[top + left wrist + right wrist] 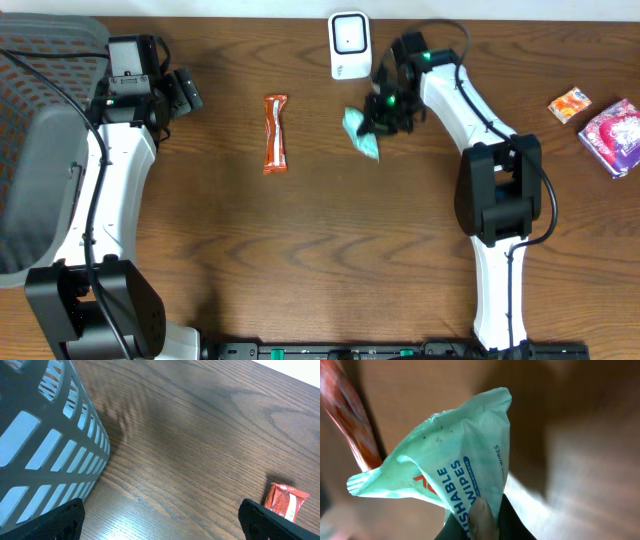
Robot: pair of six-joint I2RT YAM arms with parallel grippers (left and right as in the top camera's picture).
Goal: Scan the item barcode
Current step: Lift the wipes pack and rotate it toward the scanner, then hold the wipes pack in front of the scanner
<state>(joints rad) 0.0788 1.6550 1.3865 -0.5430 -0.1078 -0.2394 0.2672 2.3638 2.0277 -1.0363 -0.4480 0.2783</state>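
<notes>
My right gripper [385,108] is shut on a pale green packet of flushable wipes [361,133], held above the table just below the white barcode scanner [349,45]. In the right wrist view the wipes packet [455,460] fills the frame, pinched at its lower edge between the fingertips [480,519]; no barcode shows on the visible face. My left gripper [185,90] stands open at the far left, its two black fingertips [62,519] wide apart over bare wood with nothing between them.
An orange snack bar [275,132] lies left of the scanner, its end also in the left wrist view as a snack bar [284,502]. A grey mesh basket [40,150] stands at the left edge. A small orange packet [570,104] and a pink packet [612,136] lie far right.
</notes>
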